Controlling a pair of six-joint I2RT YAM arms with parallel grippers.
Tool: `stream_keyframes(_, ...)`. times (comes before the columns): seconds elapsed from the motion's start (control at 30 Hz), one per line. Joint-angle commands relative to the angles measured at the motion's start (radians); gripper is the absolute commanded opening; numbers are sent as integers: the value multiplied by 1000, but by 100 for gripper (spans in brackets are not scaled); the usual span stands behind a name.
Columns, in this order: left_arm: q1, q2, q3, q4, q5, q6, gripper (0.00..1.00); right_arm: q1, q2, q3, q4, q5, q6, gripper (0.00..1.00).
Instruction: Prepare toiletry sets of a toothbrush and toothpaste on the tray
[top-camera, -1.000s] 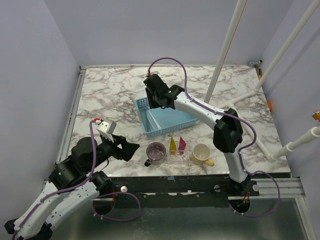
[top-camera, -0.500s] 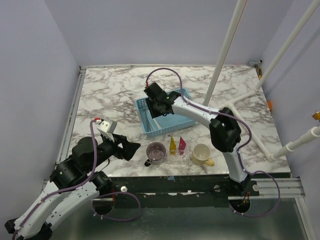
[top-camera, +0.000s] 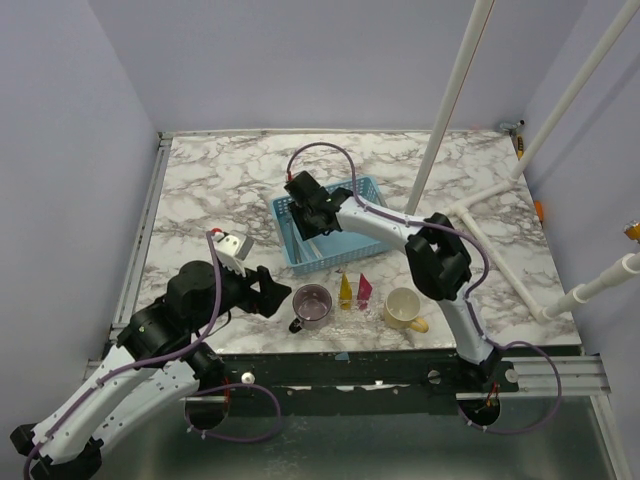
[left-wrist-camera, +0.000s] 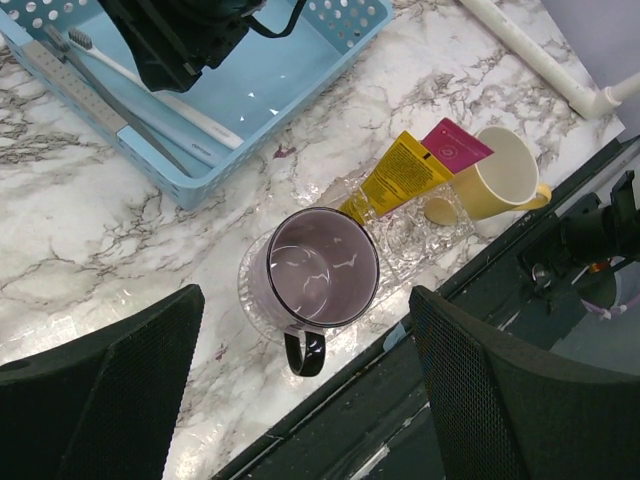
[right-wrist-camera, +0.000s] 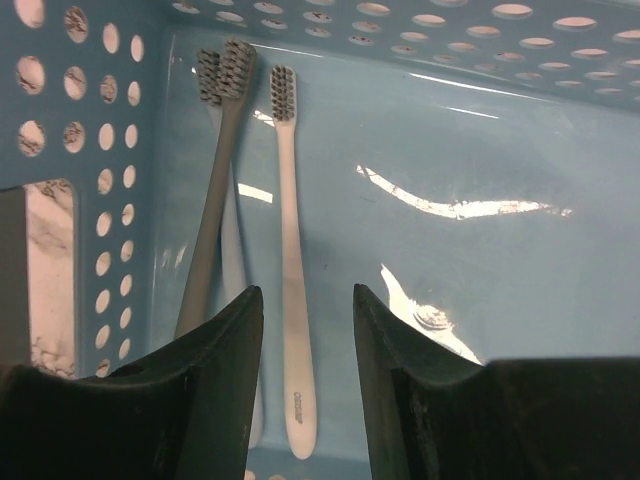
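A yellow tube and a pink tube stand between a purple mug and a cream mug on a clear tray. The yellow tube and the pink tube also show in the left wrist view. A white toothbrush, a grey one and a pale one lie in the blue basket. My right gripper is open inside the basket, its fingertips on either side of the white toothbrush's handle. My left gripper is open and empty above the purple mug.
The table's front edge runs just below the mugs. White pipes rise at the back right. The basket's perforated wall is close on the right gripper's left.
My left arm has moved forward and to the right, toward the purple mug. My right gripper has moved down and a little left, deeper into the basket over the toothbrushes.
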Motion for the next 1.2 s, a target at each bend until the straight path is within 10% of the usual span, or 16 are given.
stream_keyframes(0.0,5,10,-6,22,34,10,84,-2,69,47,2,34,-25,45)
stream_keyframes(0.43,5,0,-7,21,22,10,84,-2,154,95,-14,10,-27,43)
stream_keyframes(0.97,5,-15,-8,18,11,10,84,-1,166,80,-36,7,-44,1)
stream_keyframes(1.17,5,-19,-5,16,9,9,84,-1,143,85,-32,39,-24,1)
